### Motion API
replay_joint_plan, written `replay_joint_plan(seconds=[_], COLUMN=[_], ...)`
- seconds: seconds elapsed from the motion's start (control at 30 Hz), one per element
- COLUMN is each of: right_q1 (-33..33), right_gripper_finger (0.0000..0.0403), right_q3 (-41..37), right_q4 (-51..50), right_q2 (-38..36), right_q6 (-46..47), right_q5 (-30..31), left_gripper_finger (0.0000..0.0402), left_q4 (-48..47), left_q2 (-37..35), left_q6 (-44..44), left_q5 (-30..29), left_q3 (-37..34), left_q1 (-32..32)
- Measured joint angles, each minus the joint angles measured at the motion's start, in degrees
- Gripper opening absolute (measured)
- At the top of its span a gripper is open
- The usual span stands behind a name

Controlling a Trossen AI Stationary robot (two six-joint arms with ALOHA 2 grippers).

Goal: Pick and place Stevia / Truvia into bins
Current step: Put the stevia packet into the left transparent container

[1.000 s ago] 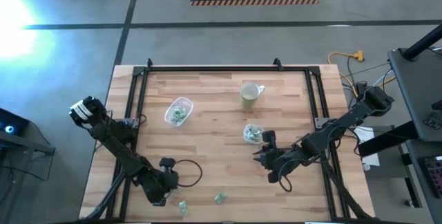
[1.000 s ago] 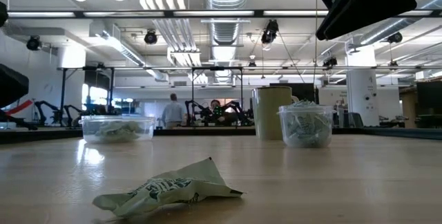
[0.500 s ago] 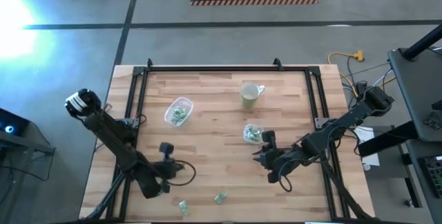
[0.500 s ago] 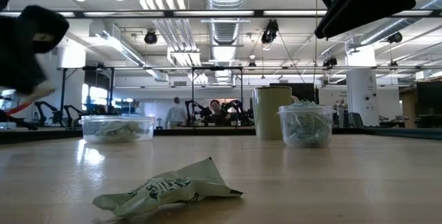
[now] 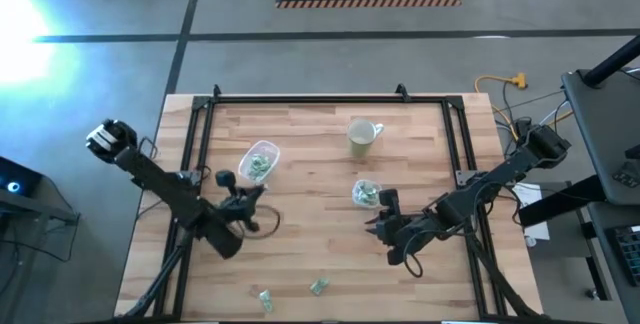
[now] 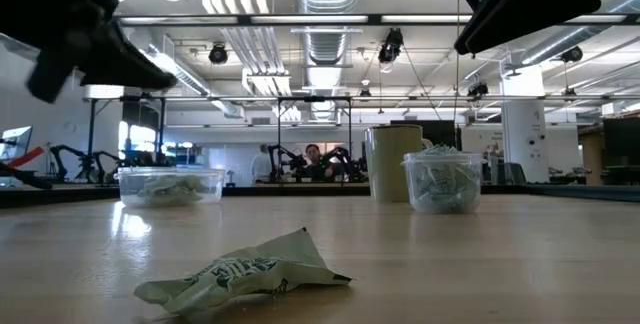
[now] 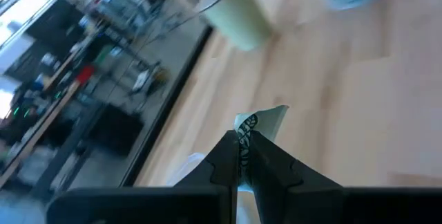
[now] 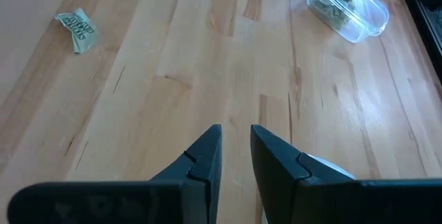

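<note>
My left gripper (image 5: 250, 197) hovers above the table just near of the wider clear bin (image 5: 260, 161), shut on a green-and-white Stevia packet (image 7: 264, 122). The bin holds several packets. The smaller clear cup (image 5: 366, 194) is filled with packets and stands at mid table, close to my right gripper (image 5: 384, 226). That gripper waits above bare wood, its fingers (image 8: 207, 148) a narrow gap apart and holding nothing. Two loose packets (image 5: 265, 299) (image 5: 318, 286) lie flat near the table's near edge. One of them (image 6: 245, 274) fills the low view's foreground. My left gripper pinches the Stevia packet between its two fingertips (image 7: 228, 156), by the packet's lower edge (image 7: 243, 135). The rest of the packet sticks out past the fingertips, lifted clear of the table.
A pale mug (image 5: 362, 136) with a handle stands toward the far edge, beyond the small cup. A black frame (image 5: 300, 101) runs along the far edge and both sides. Bare wood (image 5: 300, 234) lies between the two grippers. People show in the room behind (image 6: 315, 159).
My left gripper has moved from the near edge, beside the loose packets, up and toward the far edge, and now stands beside the wider bin. It has stayed shut on its packet. The right arm has kept still.
</note>
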Motion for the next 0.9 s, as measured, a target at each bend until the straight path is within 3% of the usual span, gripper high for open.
replay_joint_plan(seconds=[0.2,0.47,0.63,0.9], right_q1=[0.0,0.0,0.0,0.0], right_gripper_finger=[0.0068,0.0068,0.0068,0.0068], right_q3=[-0.2,-0.35,-0.35,-0.57], right_q4=[0.29,0.34,0.35,0.35], right_q2=[0.0,0.0,0.0,0.0], right_q6=[0.02,-0.42,-0.35,-0.16], right_q5=[0.0,0.0,0.0,0.0], left_gripper_finger=[0.0012,0.0012,0.0028,0.0109], left_q4=[0.0,-1.38,-1.4,-1.47], left_q2=[-4.58,-10.8,-10.51,-6.48], left_q6=[-0.16,-3.25,-3.03,-2.97], left_q5=[3.65,22.7,23.69,23.47], left_q3=[-2.6,-3.78,-3.76,-3.69], left_q1=[11.39,26.86,29.22,29.22])
